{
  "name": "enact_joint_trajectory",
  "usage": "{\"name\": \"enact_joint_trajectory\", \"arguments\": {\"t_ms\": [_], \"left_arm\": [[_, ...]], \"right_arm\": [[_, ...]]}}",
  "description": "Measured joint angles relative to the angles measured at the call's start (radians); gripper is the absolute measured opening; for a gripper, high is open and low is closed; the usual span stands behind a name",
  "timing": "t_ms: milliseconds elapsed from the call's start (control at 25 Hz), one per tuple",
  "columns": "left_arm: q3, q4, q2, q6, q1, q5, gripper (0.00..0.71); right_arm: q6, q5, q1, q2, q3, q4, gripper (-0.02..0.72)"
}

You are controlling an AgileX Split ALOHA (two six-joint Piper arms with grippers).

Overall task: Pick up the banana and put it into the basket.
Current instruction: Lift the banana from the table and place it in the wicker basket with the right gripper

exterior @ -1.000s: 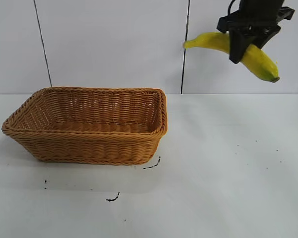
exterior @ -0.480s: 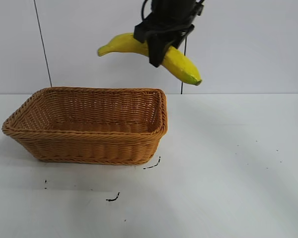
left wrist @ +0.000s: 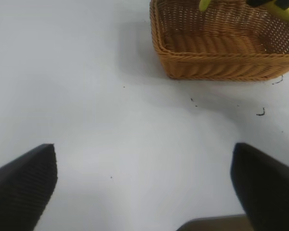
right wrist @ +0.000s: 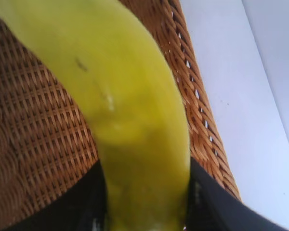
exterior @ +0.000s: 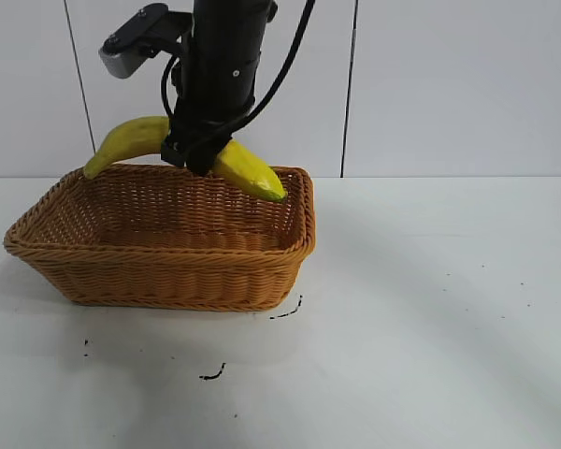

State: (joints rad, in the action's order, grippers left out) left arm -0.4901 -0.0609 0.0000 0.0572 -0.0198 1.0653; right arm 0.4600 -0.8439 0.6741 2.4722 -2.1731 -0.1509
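Yellow banana (exterior: 248, 171) carried across from the far right of the table, high in the air a second ago, and brought down over the wicker basket (exterior: 168, 281). Now held just above the basket's open top, toward its far side, by the right gripper (exterior: 198, 154) hanging straight down from above. Means the carry is essentially done: only lowering and release left, by this judgement.

Clamped around the banana's middle, black fingers pressed against both sides of the fruit. Seen from outside: one yellow end sticking out toward the basket's left rim, pointing slightly down; the other end, greenish at the tip, angled down toward the basket's inner right wall. Arched like a bridge, grip at the top of the curve.

Seen from the right wrist: banana (right wrist: 120, 106) filling the middle, dark fingers (right wrist: 82, 197) hugging it at both flanks, woven basket floor (right wrist: 33, 125) directly beneath, braided rim (right wrist: 202, 130) alongside and white table (right wrist: 245, 96) beyond. Cannot tell whether either tip touches the weave; appears to hang free.

Left gripper (left wrist: 144, 187) parked well away over bare table, dark fingers (left wrist: 24, 183) spread wide apart, holding nothing, with basket (left wrist: 216, 62) and a sliver of banana (left wrist: 205, 5) visible far off.

Likely risk: lower tip catching the right wall on release.
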Motion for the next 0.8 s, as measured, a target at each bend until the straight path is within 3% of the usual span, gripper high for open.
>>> {"name": "enact_joint_trajectory", "arguments": {"t_ms": [440,520,680,800], "left_arm": [[0.0,0.0,0.0,0.0,0.0,0.0,0.695],[0.0,0.0,0.0,0.0,0.0,0.0,0.695],[0.0,0.0,0.0,0.0,0.0,0.0,0.695],[0.0,0.0,0.0,0.0,0.0,0.0,0.695]], "right_arm": [[0.0,0.042,0.0,0.04,0.0,0.011,0.312],[0.0,0.043,0.0,0.04,0.0,0.011,0.386],[0.0,0.043,0.0,0.04,0.0,0.011,0.616],[-0.007,0.037,0.0,0.03,0.0,0.012,0.658]]}}
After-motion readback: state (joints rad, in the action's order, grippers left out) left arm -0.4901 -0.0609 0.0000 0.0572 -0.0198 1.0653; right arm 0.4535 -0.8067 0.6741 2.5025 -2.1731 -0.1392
